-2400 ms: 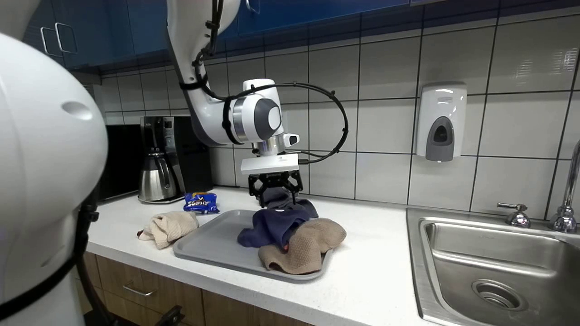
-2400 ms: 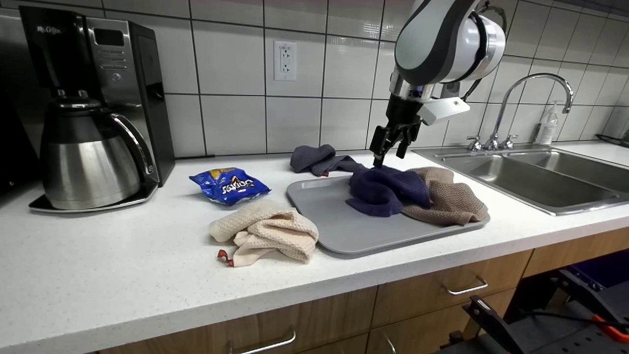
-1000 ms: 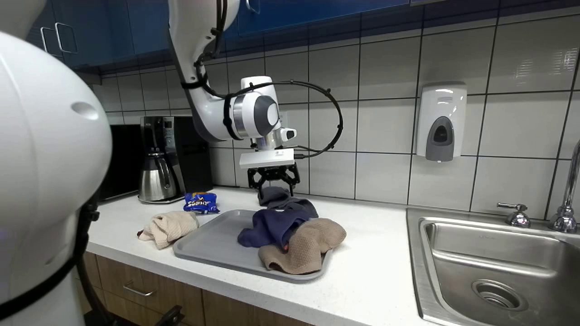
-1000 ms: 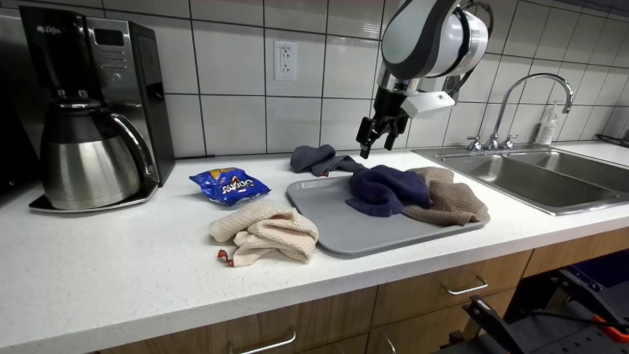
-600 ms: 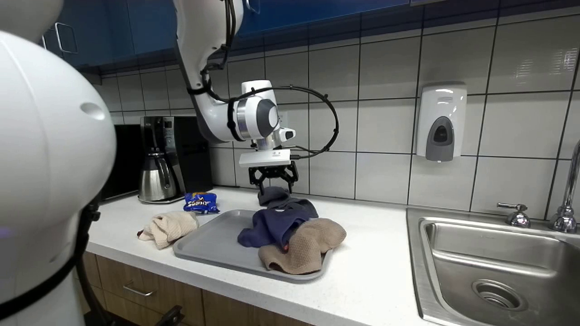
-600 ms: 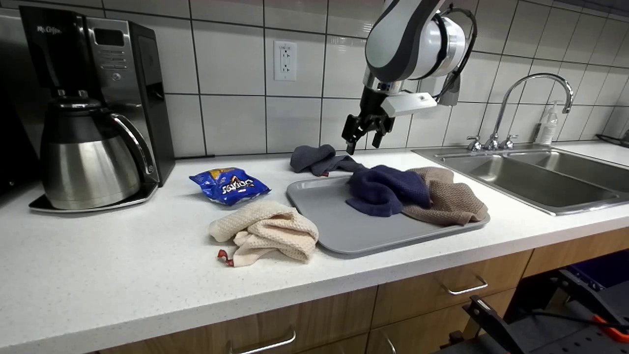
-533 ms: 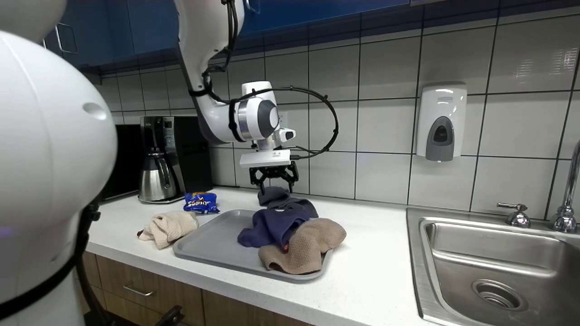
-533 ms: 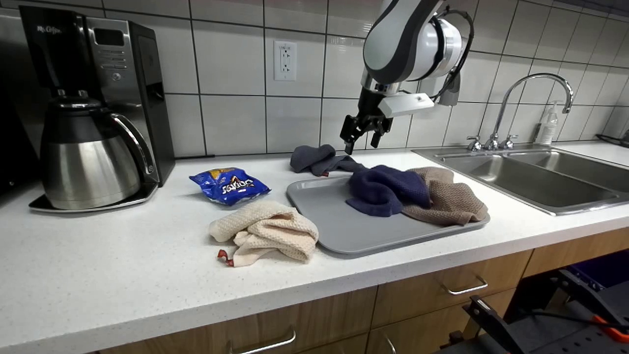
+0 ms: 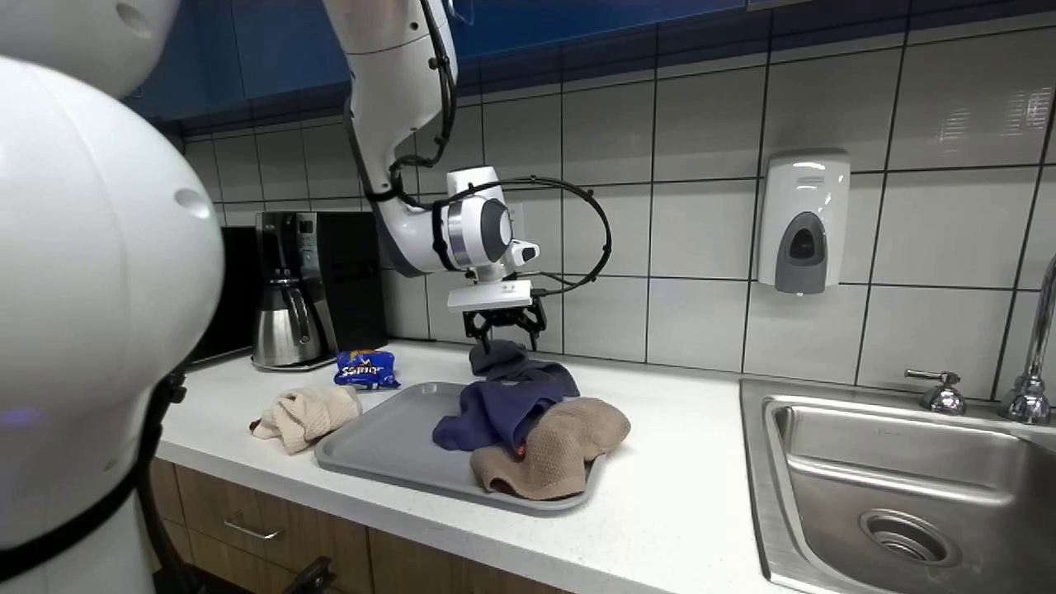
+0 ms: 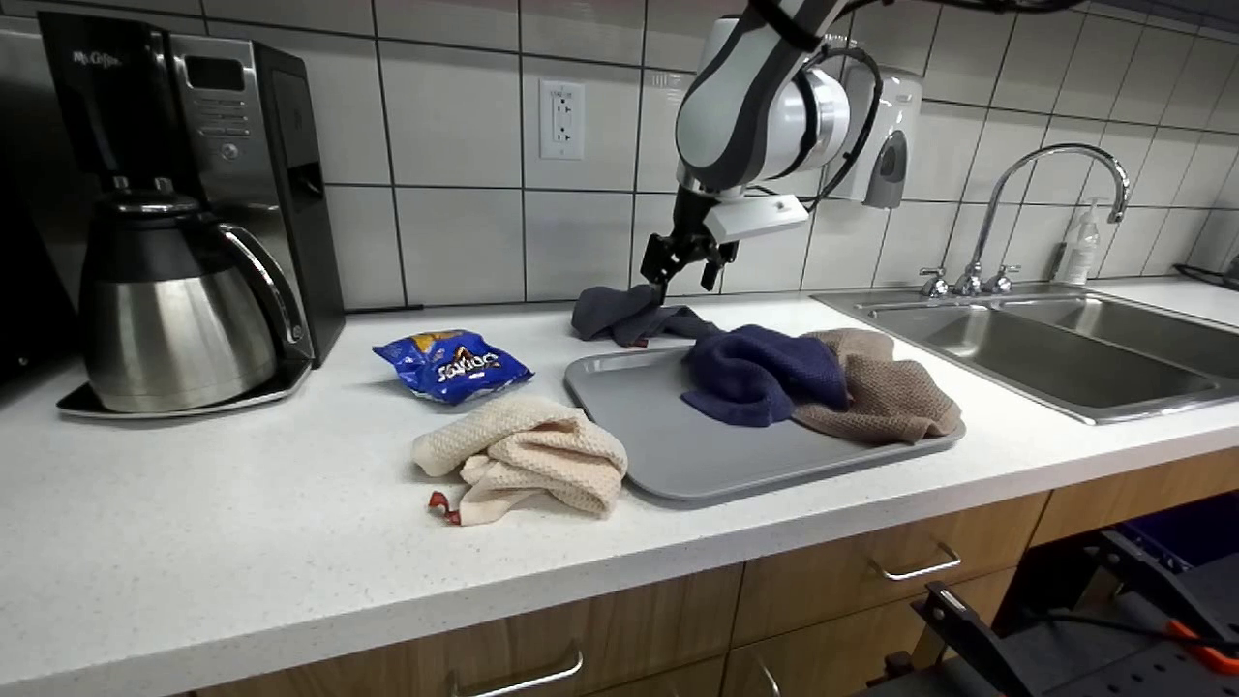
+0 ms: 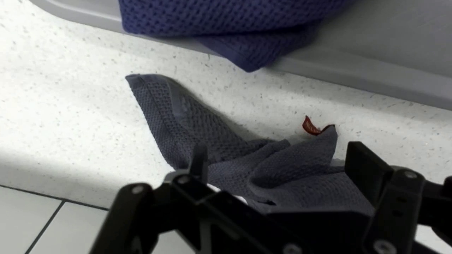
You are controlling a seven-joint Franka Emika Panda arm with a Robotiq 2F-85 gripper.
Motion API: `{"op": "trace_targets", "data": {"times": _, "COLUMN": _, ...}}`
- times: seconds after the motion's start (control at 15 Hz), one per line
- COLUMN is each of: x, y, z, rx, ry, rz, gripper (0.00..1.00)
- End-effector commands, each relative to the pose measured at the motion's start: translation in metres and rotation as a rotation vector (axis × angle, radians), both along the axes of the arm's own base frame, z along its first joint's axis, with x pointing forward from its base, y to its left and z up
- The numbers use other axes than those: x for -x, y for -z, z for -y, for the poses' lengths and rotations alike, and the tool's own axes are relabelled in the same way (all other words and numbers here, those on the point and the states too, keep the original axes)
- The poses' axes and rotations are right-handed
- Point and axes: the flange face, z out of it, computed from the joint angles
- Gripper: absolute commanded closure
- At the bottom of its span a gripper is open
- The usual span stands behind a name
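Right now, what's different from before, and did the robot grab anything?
The open gripper moved left in an exterior view, from near the purple towel to over the gray towel. It grabbed nothing. Both towels, the tray and the snack bag stayed put.

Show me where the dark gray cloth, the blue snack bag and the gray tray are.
Dark gray cloth (image 11: 275, 167): wrist view, on its crumpled middle.
Blue snack bag (image 10: 453, 368): in an exterior view, on its printed front.
Gray tray (image 10: 668, 436): in an exterior view, on its bare floor.

A blue snack bag (image 10: 455, 368) lies – crinkled – near a coffeemaker (image 10: 194, 242).
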Motion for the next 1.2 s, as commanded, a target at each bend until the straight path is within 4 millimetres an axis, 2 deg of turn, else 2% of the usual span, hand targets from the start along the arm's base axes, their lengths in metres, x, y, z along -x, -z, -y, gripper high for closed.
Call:
{"op": "trace_targets", "data": {"times": 0.0, "x": -0.026, "y": 0.004, "z": -0.005, "rx": 0.016, "ry": -0.003, "rz": -0.001, "gripper": 0.00}}
{"op": "trace_targets", "data": {"times": 0.47, "x": -0.055, "y": 0.012, "z": -0.010, "rx": -0.010, "ry": -0.044, "rz": -0.014, "gripper": 0.00}}
{"op": "trace_targets", "data": {"times": 1.13, "x": -0.082, "y": 0.024, "z": -0.031, "rx": -0.018, "ry": -0.138, "rz": -0.059, "gripper": 0.00}}
